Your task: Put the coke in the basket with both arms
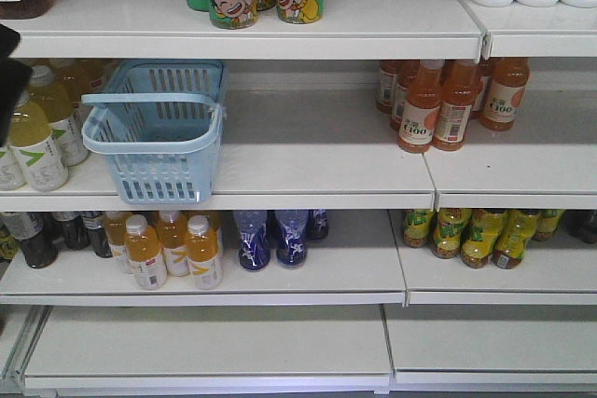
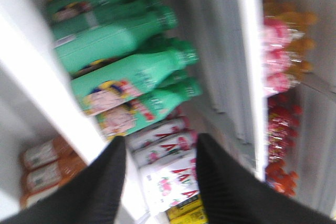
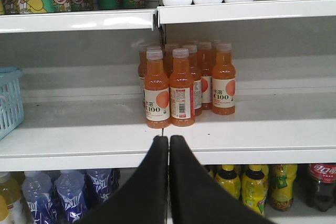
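since coke showed in view, reach had target: dark cola bottle [image 3: 320,184], lower right of right wrist view. right gripper [image 3: 169,140] clenched on nothing; left gripper [image 2: 160,148] parted, empty, view blurred. farther, basket [image 1: 159,179] sat at shelf [image 1: 317,174] lip, nudge could tip it; only front view showed it whole.

Even bright light, soft shadows beneath shelves, left wrist view motion-blurred, other views sharp

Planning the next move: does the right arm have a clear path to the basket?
Probably yes: bare shelf lies between its shut end effector and the basket; the orange bottles stand aside.
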Tool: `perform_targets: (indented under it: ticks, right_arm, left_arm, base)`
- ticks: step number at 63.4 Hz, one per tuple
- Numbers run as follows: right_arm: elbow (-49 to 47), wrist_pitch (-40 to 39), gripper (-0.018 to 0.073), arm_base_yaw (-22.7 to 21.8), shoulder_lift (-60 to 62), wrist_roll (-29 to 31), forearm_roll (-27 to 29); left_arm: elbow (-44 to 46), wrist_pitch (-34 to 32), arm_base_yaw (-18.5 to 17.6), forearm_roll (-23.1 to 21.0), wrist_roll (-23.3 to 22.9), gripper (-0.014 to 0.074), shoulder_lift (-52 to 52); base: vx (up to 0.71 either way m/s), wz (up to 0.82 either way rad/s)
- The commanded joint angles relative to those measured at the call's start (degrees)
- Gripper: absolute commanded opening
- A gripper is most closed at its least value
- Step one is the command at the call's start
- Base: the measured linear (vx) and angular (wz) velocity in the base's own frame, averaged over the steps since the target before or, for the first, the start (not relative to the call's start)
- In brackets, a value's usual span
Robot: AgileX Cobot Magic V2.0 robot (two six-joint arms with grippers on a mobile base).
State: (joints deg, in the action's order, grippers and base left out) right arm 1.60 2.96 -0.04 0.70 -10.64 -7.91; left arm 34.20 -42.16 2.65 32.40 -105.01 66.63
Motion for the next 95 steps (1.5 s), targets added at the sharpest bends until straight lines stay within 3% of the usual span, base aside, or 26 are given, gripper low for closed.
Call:
perform_targets:
  ticks: [1, 12, 33, 52, 83, 95]
  right_arm:
    - [0.86, -4.04, -0.0005, -0.40, 0.88, 0.33, -0.32]
    - [0.86, -4.04, -0.0005, -0.40, 0.88, 0.33, -0.32]
    - [0.86, -4.04, -0.0005, -0.40, 0.88, 0.33, -0.32]
    - [0.86, -4.04, -0.0005, -0.40, 0.88, 0.33, -0.32]
    - [0.86, -3.97, -0.0005, -0.40, 0.83, 0.33, -0.32]
    - [0.86, -3.97, -0.0005, -0.40, 0.83, 0.33, -0.32]
  left_arm:
    - [1.68, -6.42, -0.35, -1.10, -3.63, 0.0499, 5.27]
    - [1.73, -16.79, -0.35, -3.13, -4.89, 0.0619, 15.93]
    - [9.30, -24.08, -0.35, -4.61, -4.85, 0.0606, 32.17]
    - [20.22, -22.72, -0.35, -4.72, -5.99, 0.0590, 42.08]
    - [32.54, -12.57, -0.35, -4.72, -6.56, 0.0590, 48.49]
    - [36.48, -12.22, -0.35, -4.65, -7.87, 0.0584, 51.07]
  base:
    - [0.00, 0.00]
    - [0.00, 0.00]
    - [0.00, 0.00]
    - [0.00, 0.00]
    - [0.00, 0.00]
    - [0.00, 0.00]
